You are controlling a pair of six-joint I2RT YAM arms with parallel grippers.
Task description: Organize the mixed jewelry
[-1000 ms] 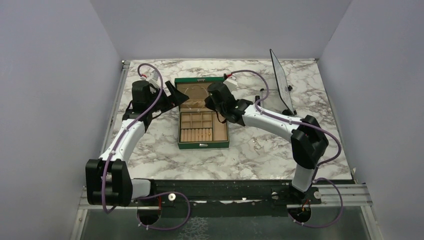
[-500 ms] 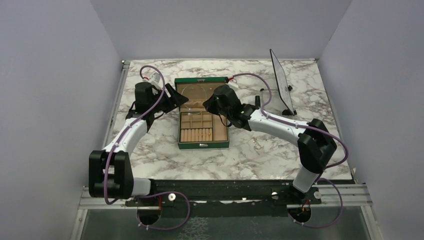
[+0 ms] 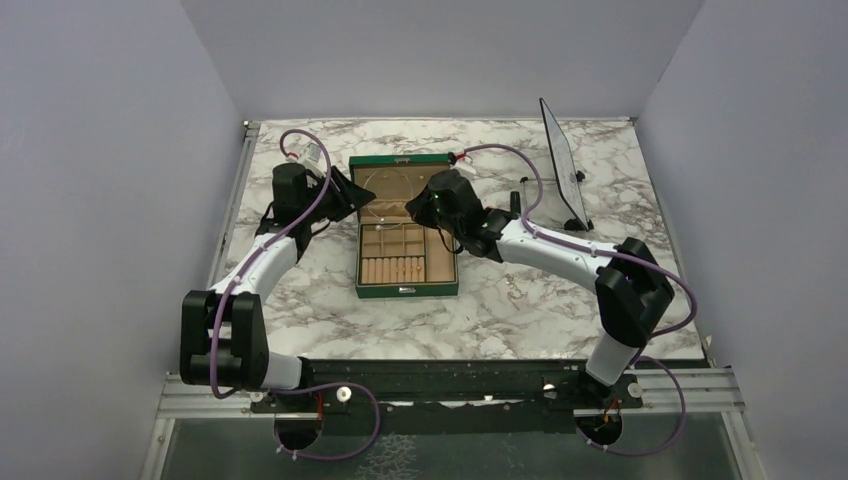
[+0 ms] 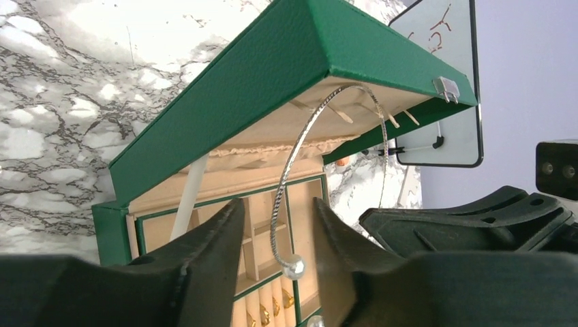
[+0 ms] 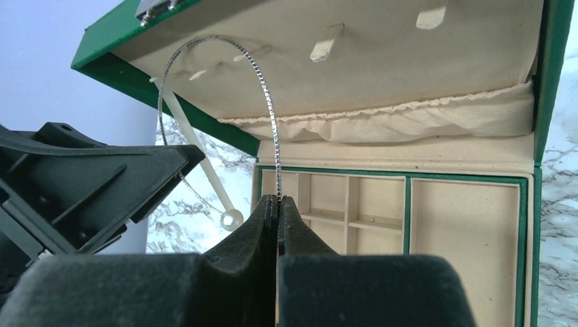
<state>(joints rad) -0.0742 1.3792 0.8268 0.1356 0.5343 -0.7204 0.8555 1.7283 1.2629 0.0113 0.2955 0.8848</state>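
Observation:
The green jewelry box (image 3: 405, 291) stands open mid-table, its lid (image 4: 272, 75) raised. A thin silvery chain (image 5: 270, 112) arcs in front of the lid down into my right gripper (image 5: 277, 201), which is shut on it above the box's back compartments. In the left wrist view the chain (image 4: 300, 146) ends in a pearl-like bead (image 4: 294, 267). The bead hangs between the spread fingers of my left gripper (image 4: 278, 235) and touches neither. Small gold pieces (image 4: 269, 312) sit in the ring rolls at the box front (image 3: 405, 270).
A whiteboard on a stand (image 3: 562, 160) stands at the back right, with a dark marker (image 3: 516, 203) beside it. A white lid stay (image 5: 202, 167) runs down the box's left side. My left gripper's body (image 5: 82, 180) sits close beside the box's left edge.
My right gripper has shifted a little toward the box's back middle, then held still. My left arm has edged slightly closer to the box's left side.

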